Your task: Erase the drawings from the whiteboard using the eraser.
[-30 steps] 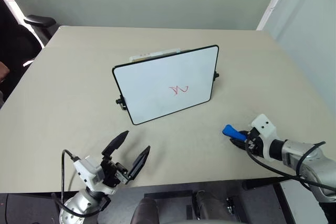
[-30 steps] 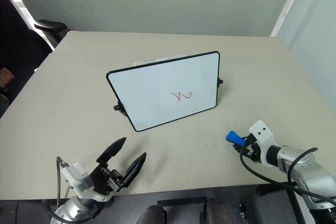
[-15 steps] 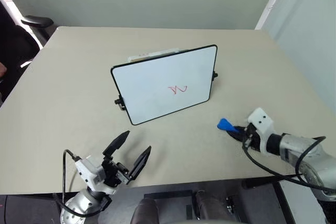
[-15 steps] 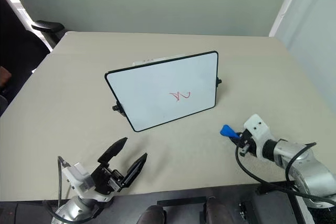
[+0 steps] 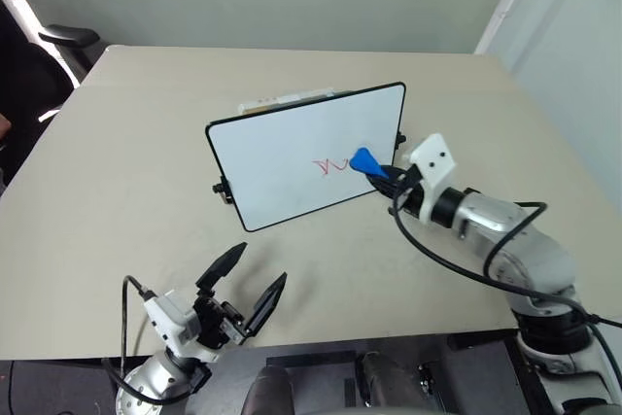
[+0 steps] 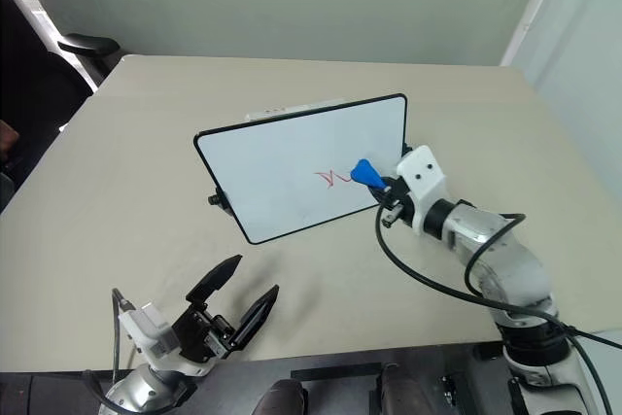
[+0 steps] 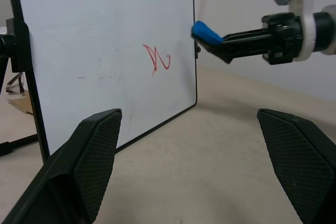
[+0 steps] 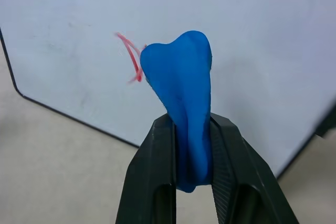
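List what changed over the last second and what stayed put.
The right hand shut on the blue eraser, picked it up off the table's near right area and swung up and leftward to the whiteboard; the eraser now sits just right of the red drawings. Nothing was released. The left hand stayed open, low near the table edge; board and drawings unchanged.

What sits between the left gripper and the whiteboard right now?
Nothing: in the left eye view, bare table runs from the open left gripper up to the whiteboard. The left wrist view shows the same empty stretch.
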Motion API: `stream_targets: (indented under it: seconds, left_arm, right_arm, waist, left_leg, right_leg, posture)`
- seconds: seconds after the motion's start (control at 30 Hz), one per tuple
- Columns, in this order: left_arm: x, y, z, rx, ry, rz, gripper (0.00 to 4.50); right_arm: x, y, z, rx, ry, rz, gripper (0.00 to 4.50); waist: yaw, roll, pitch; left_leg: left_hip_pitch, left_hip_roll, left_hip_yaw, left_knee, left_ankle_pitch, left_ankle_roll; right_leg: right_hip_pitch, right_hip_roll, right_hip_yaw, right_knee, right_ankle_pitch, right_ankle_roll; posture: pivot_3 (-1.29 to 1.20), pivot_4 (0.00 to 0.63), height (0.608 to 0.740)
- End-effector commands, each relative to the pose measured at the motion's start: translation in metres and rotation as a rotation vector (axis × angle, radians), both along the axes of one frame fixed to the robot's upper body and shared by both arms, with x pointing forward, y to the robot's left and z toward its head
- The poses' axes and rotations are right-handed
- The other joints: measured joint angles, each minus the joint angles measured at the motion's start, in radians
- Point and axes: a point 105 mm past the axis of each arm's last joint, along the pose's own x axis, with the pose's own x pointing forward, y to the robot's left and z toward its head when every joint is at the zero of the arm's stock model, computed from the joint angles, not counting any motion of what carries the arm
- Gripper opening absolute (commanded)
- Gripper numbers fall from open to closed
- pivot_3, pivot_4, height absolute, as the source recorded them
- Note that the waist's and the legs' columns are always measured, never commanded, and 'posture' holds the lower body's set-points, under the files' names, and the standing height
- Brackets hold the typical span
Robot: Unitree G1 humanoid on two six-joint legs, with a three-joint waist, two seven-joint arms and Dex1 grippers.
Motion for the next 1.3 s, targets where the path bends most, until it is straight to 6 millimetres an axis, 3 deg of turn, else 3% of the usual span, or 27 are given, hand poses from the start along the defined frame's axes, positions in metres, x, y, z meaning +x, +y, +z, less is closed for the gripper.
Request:
stream_targets:
  seconds: [0.03, 0.2, 0.33, 0.53, 0.77, 1.07, 1.3]
  left_arm:
    - [-0.002, 0.0, 0.012, -0.001, -0.046, 0.001, 4.5]
    - [0.0, 0.003, 0.012, 0.0, -0.047, 0.01, 4.5]
    - [0.0, 0.004, 0.013, 0.001, -0.05, 0.014, 4.5]
    - [0.0, 0.006, 0.014, 0.001, -0.053, 0.02, 4.5]
    - [0.002, 0.01, 0.015, -0.001, -0.053, 0.032, 4.5]
    - [0.003, 0.014, 0.015, -0.004, -0.054, 0.043, 4.5]
    - [0.003, 0.017, 0.016, -0.003, -0.053, 0.048, 4.5]
  right_arm:
    - [0.007, 0.006, 0.011, -0.021, -0.091, -0.006, 0.47]
    - [0.018, 0.007, -0.003, -0.064, -0.076, -0.032, 0.47]
    - [0.033, -0.005, -0.031, -0.122, -0.013, -0.107, 0.47]
    - [0.038, -0.004, -0.036, -0.145, -0.001, -0.109, 0.47]
    - [0.041, 0.013, -0.006, -0.117, -0.085, -0.049, 0.47]
    - [0.027, 0.034, 0.015, -0.089, -0.144, 0.064, 0.47]
    - [0.024, 0.038, 0.01, -0.103, -0.131, 0.094, 0.47]
  waist:
    - [0.0, 0.0, 0.0]
    - [0.0, 0.0, 0.0]
    - [0.0, 0.0, 0.0]
    - [-0.002, 0.0, 0.0]
    - [-0.01, 0.001, 0.0]
    - [-0.019, 0.001, 0.0]
    - [-0.016, 0.001, 0.0]
  left_leg:
    - [0.0, 0.0, 0.0, 0.0, 0.0, 0.0]
    - [0.0, 0.0, -0.001, 0.001, 0.0, 0.0]
    - [0.001, 0.0, -0.001, 0.001, 0.001, -0.002]
    - [0.001, 0.0, -0.001, 0.001, 0.002, -0.004]
    - [0.001, 0.0, -0.001, 0.001, 0.004, -0.007]
    - [0.0, 0.0, -0.001, 0.0, 0.005, -0.007]
    - [-0.002, 0.0, -0.001, 0.0, 0.005, -0.007]
  right_leg:
    - [0.0, 0.0, 0.0, 0.0, 0.001, 0.003]
    - [0.0, 0.0, 0.0, 0.0, 0.002, 0.005]
    - [0.0, -0.001, 0.0, 0.0, 0.003, 0.006]
    - [0.0, -0.001, 0.0, 0.0, 0.003, 0.006]
    - [-0.001, 0.0, 0.0, 0.0, 0.006, 0.002]
    - [-0.002, 0.0, 0.0, 0.0, 0.008, -0.001]
    - [-0.003, 0.0, 0.0, 0.0, 0.007, -0.002]
  posture:
    - [0.0, 0.15, 0.74]
    - [0.0, 0.15, 0.74]
    - [0.0, 0.15, 0.74]
    - [0.0, 0.15, 0.74]
    - [0.0, 0.15, 0.74]
    - [0.0, 0.15, 0.74]
    - [0.0, 0.15, 0.74]
